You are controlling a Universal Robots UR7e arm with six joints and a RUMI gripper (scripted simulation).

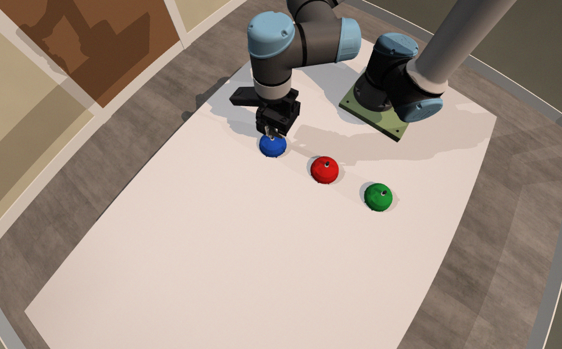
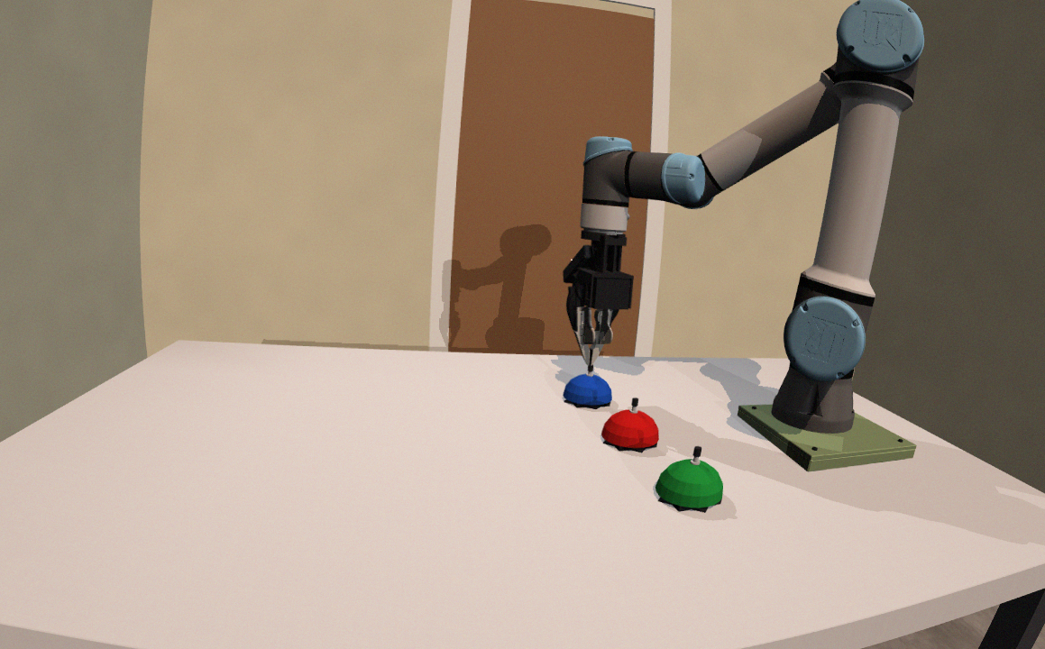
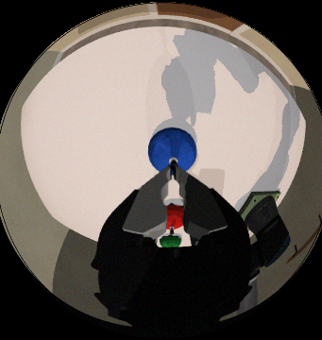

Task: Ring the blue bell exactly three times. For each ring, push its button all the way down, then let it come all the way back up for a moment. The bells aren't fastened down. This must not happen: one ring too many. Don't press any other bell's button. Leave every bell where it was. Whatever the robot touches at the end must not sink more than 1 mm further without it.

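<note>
The blue bell [image 1: 272, 145] stands on the white table at the far end of a row of three bells; it also shows in the exterior view [image 2: 588, 391] and in the wrist view [image 3: 172, 149]. My gripper [image 1: 270, 133] is shut and points straight down over the blue bell's top. In the exterior view the closed fingertips [image 2: 591, 361] meet the top of the bell's small dark button [image 2: 590, 370], which still stands above the dome. In the wrist view the fingertips [image 3: 172, 166] cover the button.
A red bell [image 1: 324, 169] and a green bell [image 1: 378, 196] follow in the row toward the near right, each with its button up. The arm's green base plate [image 1: 374, 113] is bolted to the table behind them.
</note>
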